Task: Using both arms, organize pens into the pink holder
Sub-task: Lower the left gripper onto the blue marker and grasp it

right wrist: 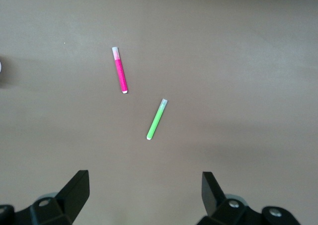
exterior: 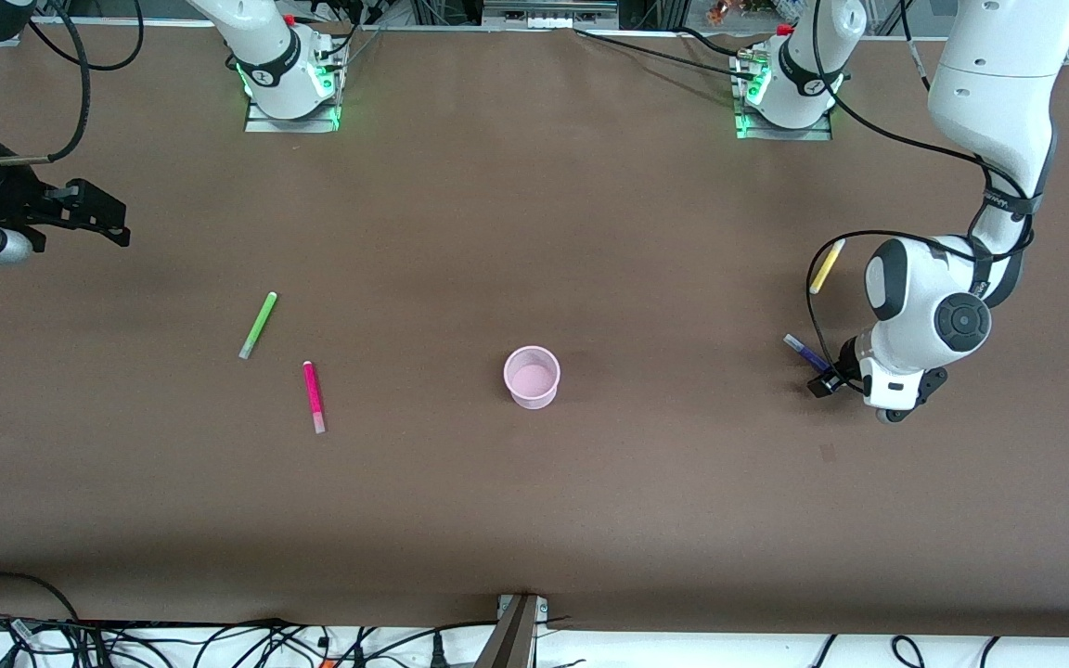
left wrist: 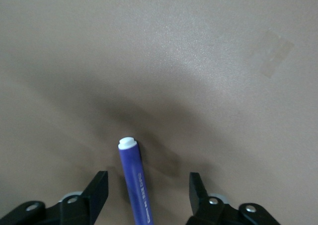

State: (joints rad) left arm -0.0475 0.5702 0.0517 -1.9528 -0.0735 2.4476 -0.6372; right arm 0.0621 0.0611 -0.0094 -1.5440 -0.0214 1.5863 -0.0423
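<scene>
Left gripper [left wrist: 148, 190] is low over the purple pen [left wrist: 135, 178], jaws wide astride it, toward the left arm's end from the pink holder [exterior: 532, 376]. Recommend centring before closing. Right gripper [right wrist: 144, 195] waits, jaws wide.

Purple pen [left wrist: 134, 179] lying on brown tabletop [left wrist: 198, 61], btwn left gripper [left wrist: 148, 191] jaws, which are sitting wide apart w/o touching it; pale end pointing up-frame.
</scene>
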